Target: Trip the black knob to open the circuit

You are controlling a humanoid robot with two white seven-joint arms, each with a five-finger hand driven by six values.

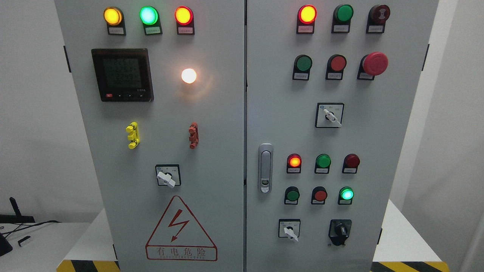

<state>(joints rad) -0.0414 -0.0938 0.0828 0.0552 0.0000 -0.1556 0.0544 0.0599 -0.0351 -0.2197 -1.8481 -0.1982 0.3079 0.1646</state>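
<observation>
The black knob (340,231), a glossy ridged pointer on a dark rounded plate, is set near the lower right corner of the grey painted metal cabinet (227,151); a white lever selector (290,231) is mounted just beside it; round domed lamps (320,194) are ranged above; no hand is seen, so its state cannot be told.

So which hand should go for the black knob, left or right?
Right, probably. Neither hand is in view, but the black knob sits low on the right door, right of the white selector, nearer where the right arm enters.
</observation>
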